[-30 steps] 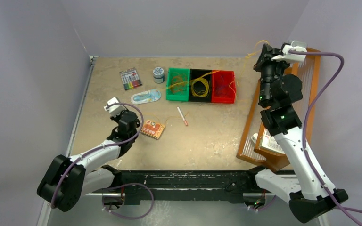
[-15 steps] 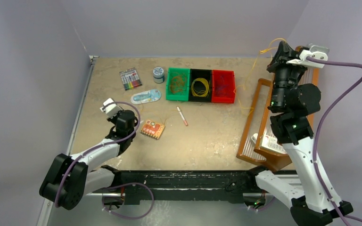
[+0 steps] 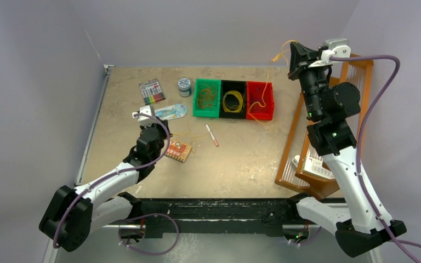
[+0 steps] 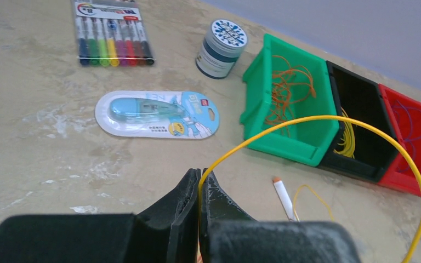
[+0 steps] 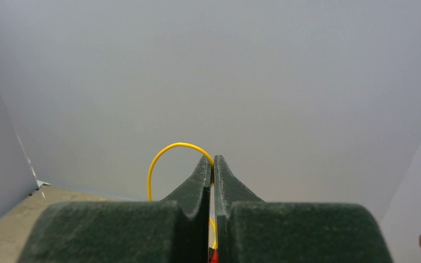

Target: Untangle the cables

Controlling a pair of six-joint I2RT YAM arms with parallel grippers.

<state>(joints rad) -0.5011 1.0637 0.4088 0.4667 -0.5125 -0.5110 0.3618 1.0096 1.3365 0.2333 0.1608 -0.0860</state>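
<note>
My left gripper (image 3: 156, 130) (image 4: 200, 178) is low over the table's left side, shut on a yellow cable (image 4: 329, 118) that arcs off to the right. My right gripper (image 3: 294, 55) (image 5: 212, 161) is raised at the back right, shut on a yellow cable (image 5: 164, 153) whose strand (image 3: 267, 87) hangs down over the red bin (image 3: 260, 116). More cables lie sorted in bins: orange ones (image 4: 285, 90) in the green bin (image 4: 290, 150), yellow coils (image 3: 232, 101) in the black bin (image 3: 233, 82), purple-blue ones (image 4: 411, 118) in the red bin.
A marker pack (image 3: 152, 91), a round tin (image 3: 184, 85) and a correction tape pack (image 3: 170, 112) lie at the back left. A white pen (image 3: 212, 135) and an orange spiral notebook (image 3: 177, 150) sit mid-table. A wooden rack (image 3: 290, 137) stands along the right edge.
My right arm swung out to the right, then back left, carrying its yellow cable, which now hangs over the red bin. My left gripper moved up and right toward the correction tape.
</note>
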